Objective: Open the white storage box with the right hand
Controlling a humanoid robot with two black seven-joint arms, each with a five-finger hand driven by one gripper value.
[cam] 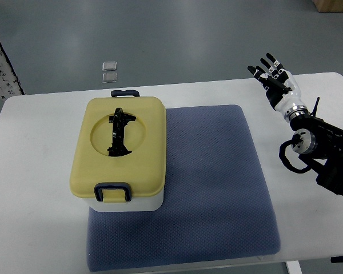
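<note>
The storage box (121, 153) is white with a pale yellow lid and stands on the left part of a blue-grey mat (211, 182). Its lid is down, with a black folding handle (120, 132) lying in a round recess and dark blue latches at the near side (112, 192) and far side (124, 93). My right hand (272, 77) hovers near the table's far right, well away from the box, fingers spread and holding nothing. Its arm (323, 151) comes in from the right edge.
The white table (34, 171) carries the mat and box. Two small clear squares (109, 71) lie on the grey floor beyond the table's far edge. A dark patterned object shows at the left edge (1, 63).
</note>
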